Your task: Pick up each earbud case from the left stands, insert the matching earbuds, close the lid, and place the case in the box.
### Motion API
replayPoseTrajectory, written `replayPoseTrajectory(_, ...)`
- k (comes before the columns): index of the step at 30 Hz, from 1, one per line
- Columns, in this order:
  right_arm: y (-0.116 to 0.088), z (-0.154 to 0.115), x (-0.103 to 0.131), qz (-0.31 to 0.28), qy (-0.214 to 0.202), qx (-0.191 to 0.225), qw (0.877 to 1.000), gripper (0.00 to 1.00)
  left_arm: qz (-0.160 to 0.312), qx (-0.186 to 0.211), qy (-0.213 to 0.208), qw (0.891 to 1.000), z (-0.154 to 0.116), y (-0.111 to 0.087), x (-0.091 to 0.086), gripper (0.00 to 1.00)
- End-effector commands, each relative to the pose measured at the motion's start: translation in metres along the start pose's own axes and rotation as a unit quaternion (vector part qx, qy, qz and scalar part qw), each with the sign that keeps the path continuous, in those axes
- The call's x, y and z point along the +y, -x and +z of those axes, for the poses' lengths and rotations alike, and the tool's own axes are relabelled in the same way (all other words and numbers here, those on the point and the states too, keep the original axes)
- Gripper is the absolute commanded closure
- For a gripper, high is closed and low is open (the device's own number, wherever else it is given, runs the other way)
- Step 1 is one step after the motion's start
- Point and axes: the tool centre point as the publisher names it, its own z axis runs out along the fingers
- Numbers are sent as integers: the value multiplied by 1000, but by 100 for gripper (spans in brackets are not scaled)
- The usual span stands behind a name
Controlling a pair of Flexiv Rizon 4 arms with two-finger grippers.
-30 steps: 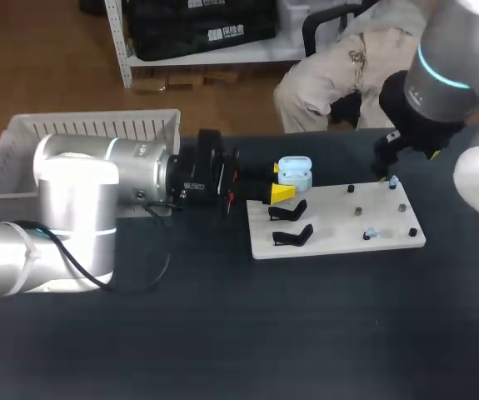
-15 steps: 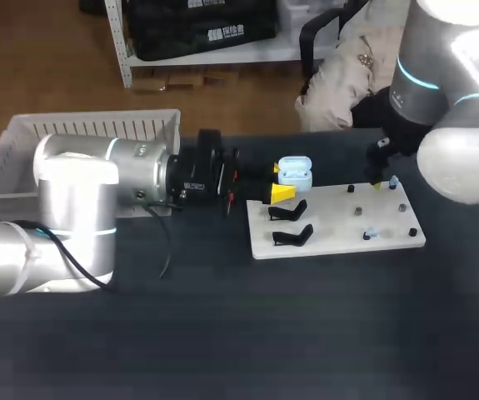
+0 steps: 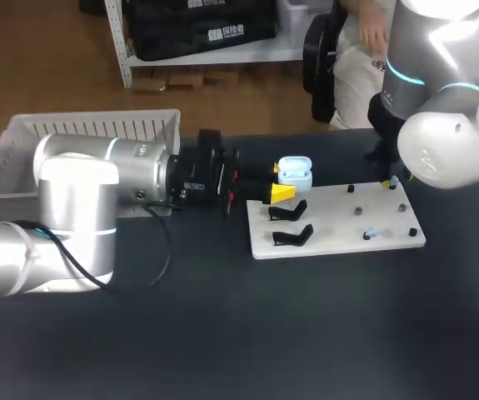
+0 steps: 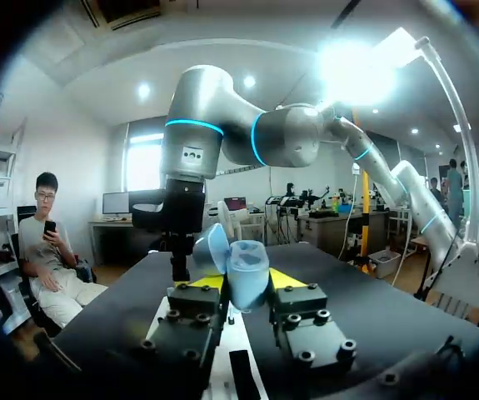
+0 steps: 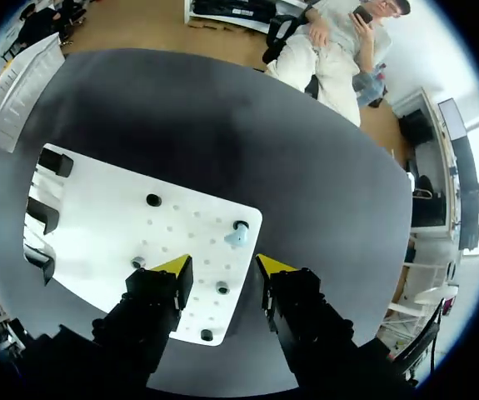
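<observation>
Head view: the left gripper (image 3: 279, 182) holds the pale blue case (image 3: 295, 172) over the far left corner of the white board (image 3: 331, 237). The lid is up. The case is clear of the two black stands (image 3: 290, 210) on the board's left side. The left wrist view agrees: both yellow tips press the case (image 4: 246, 268) from either side.

The right gripper (image 5: 222, 267) hangs over the board's far right corner, fingers partly spread and holding nothing. One pale blue earbud (image 5: 237, 237) sits on the board just ahead of the gap, next to a black peg (image 5: 240, 225); I cannot tell whether they touch. A second earbud (image 3: 371, 234) lies near the board's front right edge. The box (image 3: 97, 127) stands well off the board's left side.

Step in hand, as I judge it: the right arm picking up the far earbud.
- Centre the gap on the bud before descending, since it looks slightly off toward one finger.
- Keep the tips off the peg.
- Close softly. The bud is small and smooth and likely to squirt out.
- Grip so that the end going into the case stays free.
- Hold the case steady with its lid open.
</observation>
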Motion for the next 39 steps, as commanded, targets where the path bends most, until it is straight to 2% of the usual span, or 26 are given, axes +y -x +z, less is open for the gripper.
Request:
replayPoseTrajectory(1, 5, 5, -1, 2, -2, 6, 1000, 56, 2, -2, 2, 1000, 0, -1, -1, 100)
replayPoseTrajectory(11, 7, 12, -4, 14, -10, 10, 1000, 55, 2, -2, 2, 1000, 0, -1, -1, 100)
replayPoseTrajectory(39, 11, 26, -9, 15, -25, 20, 999, 66, 2, -2, 2, 1000, 0, -1, -1, 100)
